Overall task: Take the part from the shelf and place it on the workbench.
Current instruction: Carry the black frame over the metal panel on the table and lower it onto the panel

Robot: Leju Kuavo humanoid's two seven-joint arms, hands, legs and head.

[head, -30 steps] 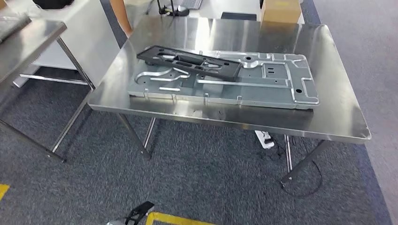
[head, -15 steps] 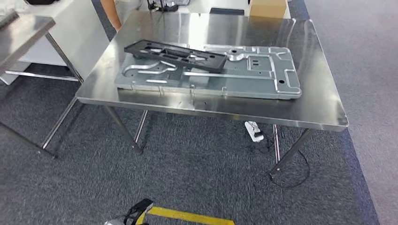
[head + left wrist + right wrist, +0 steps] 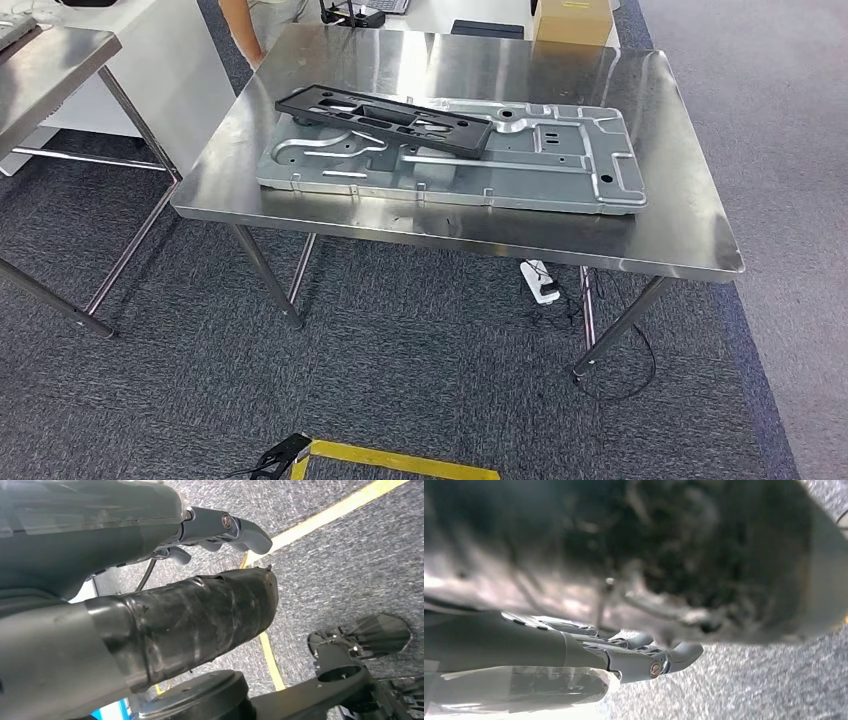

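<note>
A long black plastic part (image 3: pixel 385 118) lies slanted across the far left of a large grey metal plate (image 3: pixel 560 160) on the steel workbench (image 3: pixel 660 215). In the left wrist view my left hand (image 3: pixel 200 580) hangs over the carpet, its taped thumb and dark fingers (image 3: pixel 235 527) stretched out and apart, holding nothing. In the right wrist view my right hand (image 3: pixel 589 650) also points down at the carpet with straight fingers (image 3: pixel 674 655) and nothing in it. Both hands are far from the bench.
A second steel table (image 3: pixel 50 60) stands at the left. A person (image 3: pixel 250 20) is behind the bench's far left corner, and a cardboard box (image 3: pixel 572 20) sits beyond it. A power strip (image 3: pixel 540 282) lies under the bench. Yellow tape (image 3: pixel 400 460) marks the carpet near me.
The whole picture has shifted, so the camera has moved: the bench now sits a little further left and looks slightly smaller. The black part and plate lie as before.
</note>
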